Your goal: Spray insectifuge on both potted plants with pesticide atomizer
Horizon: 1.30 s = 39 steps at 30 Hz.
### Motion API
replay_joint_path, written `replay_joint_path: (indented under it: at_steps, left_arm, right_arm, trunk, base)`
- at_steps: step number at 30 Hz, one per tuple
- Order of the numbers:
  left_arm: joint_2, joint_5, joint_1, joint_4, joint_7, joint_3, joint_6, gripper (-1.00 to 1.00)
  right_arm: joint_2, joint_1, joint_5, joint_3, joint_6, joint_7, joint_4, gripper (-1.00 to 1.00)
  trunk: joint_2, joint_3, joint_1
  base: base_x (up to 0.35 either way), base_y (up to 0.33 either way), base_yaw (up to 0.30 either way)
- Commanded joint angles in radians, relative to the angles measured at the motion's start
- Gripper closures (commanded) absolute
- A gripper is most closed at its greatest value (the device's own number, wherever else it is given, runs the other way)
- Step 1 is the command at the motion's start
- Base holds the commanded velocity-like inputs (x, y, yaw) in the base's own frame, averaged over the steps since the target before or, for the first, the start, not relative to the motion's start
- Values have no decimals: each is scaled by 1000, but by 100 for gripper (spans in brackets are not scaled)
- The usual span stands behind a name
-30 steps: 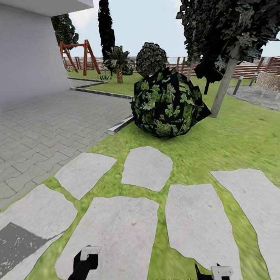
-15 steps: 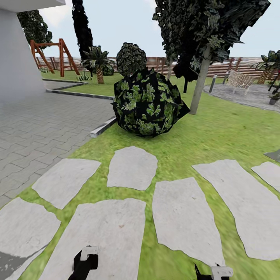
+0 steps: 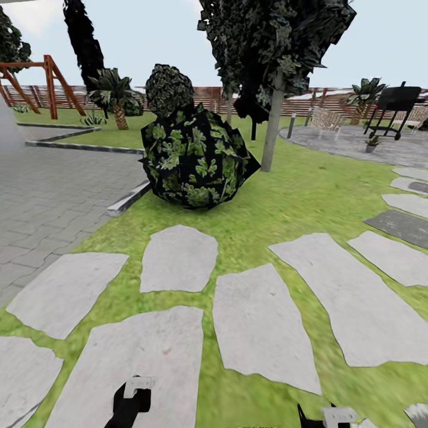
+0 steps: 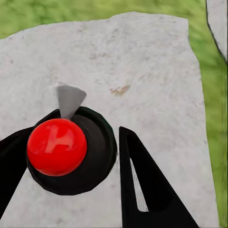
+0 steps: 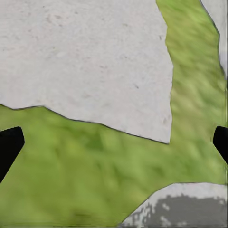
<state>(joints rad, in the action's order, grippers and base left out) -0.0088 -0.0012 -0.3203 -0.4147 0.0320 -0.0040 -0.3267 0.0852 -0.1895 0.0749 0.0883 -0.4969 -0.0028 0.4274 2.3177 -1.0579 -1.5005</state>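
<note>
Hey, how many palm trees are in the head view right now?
2. One palm stands far left, near the swing frame. The other stands far right, by the fence. More may be hidden behind the bush.

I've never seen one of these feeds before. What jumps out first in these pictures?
A big dark shrub with bright green leaf patches sits on the lawn straight ahead, just left of a pale tree trunk. Pale stepping stones cross the grass in the foreground. In the left wrist view, a shiny red ball in a black ring hangs above one stone.
</note>
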Motion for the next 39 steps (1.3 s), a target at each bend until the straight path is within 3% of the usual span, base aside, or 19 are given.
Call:
replay_joint_path:
  at_steps: [1, 39]
  left_arm:
    - [0, 0, 0, 0, 3, -1, -3, 100]
    - [-5, 0, 0, 0, 4, 0, -4, 100]
  right_arm:
    - [-1, -1, 8, 4, -3, 0, -2, -100]
    - [-2, -1, 8, 5, -3, 0, 0, -100]
  trunk:
    - [0, -1, 0]
    - [0, 8, 0]
  base:
    - [0, 0, -297]
    - [0, 0, -299]
